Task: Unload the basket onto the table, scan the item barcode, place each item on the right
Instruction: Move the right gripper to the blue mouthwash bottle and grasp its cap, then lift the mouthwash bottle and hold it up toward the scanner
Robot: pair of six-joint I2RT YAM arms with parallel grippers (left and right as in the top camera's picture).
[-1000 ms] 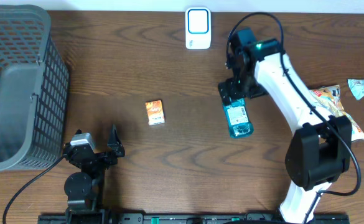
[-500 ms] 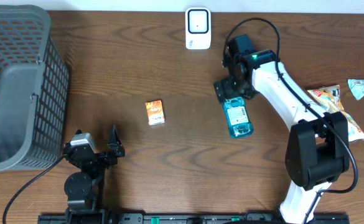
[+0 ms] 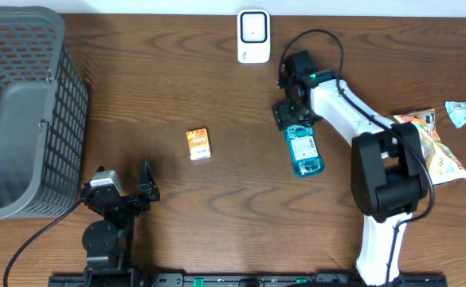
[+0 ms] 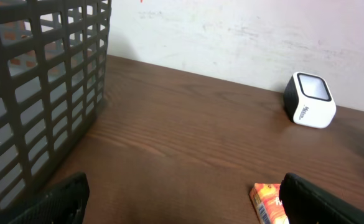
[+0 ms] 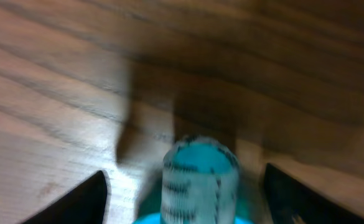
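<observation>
Blue bottle (image 3: 303, 153) is seen lying flat on the counter (image 3: 177, 96), a little right of the middle, with its cap toward the far edge and its label facing up. The cap is straddled by the right jaws. They are spread, and a gap is seen on each side in the blurred right wrist view, so nothing is pinched yet.

Risks, as judged:
- The round cap could be squeezed out sideways if the jaws are closed off-centre, and the bottle would then be rolled or spun on the wood.
- If only the cap end is gripped, the heavy body is expected to sag or swing once lifted, and the label could be turned away from the scanner (image 3: 253, 36) at the middle of the far edge.
- The scanner is close to the arm's path and could be knocked.

The left jaws are spread wide and empty near the front edge, well apart from the bottle. An orange box (image 3: 198, 144) lies near the middle of the counter, a basket (image 3: 65, 72) at the left edge and snack packets (image 3: 432, 143) at the right edge. None are in the way.
</observation>
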